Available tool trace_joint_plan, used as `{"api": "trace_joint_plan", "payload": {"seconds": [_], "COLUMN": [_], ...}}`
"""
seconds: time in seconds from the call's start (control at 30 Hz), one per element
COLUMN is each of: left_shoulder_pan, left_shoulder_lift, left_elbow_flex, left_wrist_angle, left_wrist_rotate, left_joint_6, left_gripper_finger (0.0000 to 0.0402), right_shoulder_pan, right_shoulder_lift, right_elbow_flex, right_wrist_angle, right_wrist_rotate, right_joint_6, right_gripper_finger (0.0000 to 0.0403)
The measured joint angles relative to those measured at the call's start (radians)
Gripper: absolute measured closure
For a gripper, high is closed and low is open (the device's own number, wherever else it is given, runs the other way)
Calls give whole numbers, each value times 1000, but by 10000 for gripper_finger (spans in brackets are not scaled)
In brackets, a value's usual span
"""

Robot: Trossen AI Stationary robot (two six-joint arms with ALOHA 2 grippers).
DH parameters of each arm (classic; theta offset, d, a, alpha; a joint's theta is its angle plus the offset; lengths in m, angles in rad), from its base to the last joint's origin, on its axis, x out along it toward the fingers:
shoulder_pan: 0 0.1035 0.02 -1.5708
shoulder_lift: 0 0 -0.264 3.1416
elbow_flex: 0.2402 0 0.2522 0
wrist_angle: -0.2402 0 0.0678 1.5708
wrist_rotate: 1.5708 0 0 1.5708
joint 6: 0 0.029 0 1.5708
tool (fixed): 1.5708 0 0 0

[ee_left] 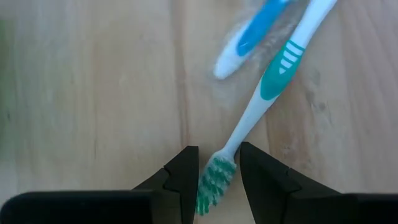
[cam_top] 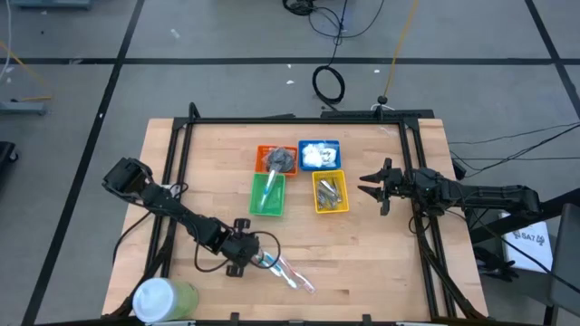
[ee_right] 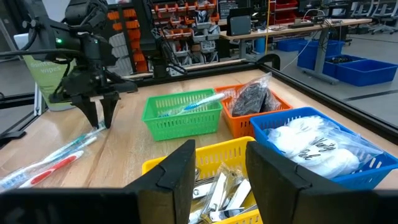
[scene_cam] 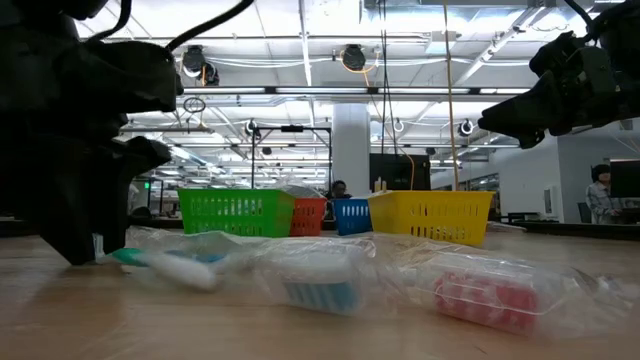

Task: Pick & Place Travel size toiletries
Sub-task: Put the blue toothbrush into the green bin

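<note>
Three toothbrushes (cam_top: 288,274) lie flat on the wood near the table's near edge, some in clear wrap. In the left wrist view a green-and-white one (ee_left: 273,74) lies beside a blue one (ee_left: 255,31). My left gripper (cam_top: 246,263) points down over them, open, with its fingers on either side of the green brush's bristle head (ee_left: 214,180). My right gripper (cam_top: 370,186) hovers open just right of the yellow basket (cam_top: 330,192), which holds silver clippers. Another toothbrush lies in the green basket (cam_top: 267,195), dark discs in the orange one (cam_top: 276,160), and white packets in the blue one (cam_top: 319,155). My left gripper comes from above with one finger (ee_left: 186,168) on each side of the bristle head of the green toothbrush, which lies flat on the table. Whether the fingers touch the head, I cannot tell.
A big white-and-green tub (cam_top: 163,299) stands at the table's near left corner, close to my left arm, on its near side. The four baskets sit clustered at the table's middle. A dark frame rail (cam_top: 421,226) runs along the right side under my right arm. Bare wood lies between baskets and toothbrushes.
</note>
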Motion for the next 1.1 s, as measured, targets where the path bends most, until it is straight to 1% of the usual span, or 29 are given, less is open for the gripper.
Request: {"api": "trace_joint_plan", "payload": {"seconds": [0.13, 0.27, 0.33, 0.4, 0.47, 0.5, 0.57, 0.67, 0.77, 0.83, 1.0, 1.1], "left_shoulder_pan": [1, -2, -7, -12, -13, -12, -14, -11, -12, -13, -12, -13], "left_shoulder_lift": [1, 2, 2, 3, -9, -17, -33, -77, -128, -166, -278, -336], "left_elbow_flex": [-1, -2, -3, -3, -4, -5, -7, -7, -6, -6, -5, -5], "left_wrist_angle": [1, 11, 27, 59, 86, 102, 128, 151, 168, 189, 189, 183], "left_wrist_rotate": [-21, 6, 17, 53, 113, 144, 168, 159, 126, 79, -114, -256], "left_joint_6": [-156, -184, -185, -201, -208, -215, -264, -343, -398, -408, -403, -367], "left_gripper_finger": [284, 288, 305, 335, 374, 387, 393, 399, 400, 401, 401, 402], "right_shoulder_pan": [0, 0, 0, 0, 0, 0, 0, 0, 0, 0, 0, 0], "right_shoulder_lift": [0, 0, 0, 0, 0, 0, 0, 0, 0, 0, 0, 0], "right_elbow_flex": [0, 0, 0, 0, 0, 0, 0, 0, 0, 0, 0, 0], "right_wrist_angle": [0, 0, 0, 0, 0, 0, 0, 0, 0, 0, 0, 0], "right_wrist_rotate": [0, 0, 0, 0, 0, 0, 0, 0, 0, 0, 0, 0], "right_joint_6": [0, 0, 0, 0, 0, 0, 0, 0, 0, 0, 0, 0], "right_gripper_finger": [273, 273, 273, 273, 273, 273, 273, 273, 273, 273, 273, 273]}}
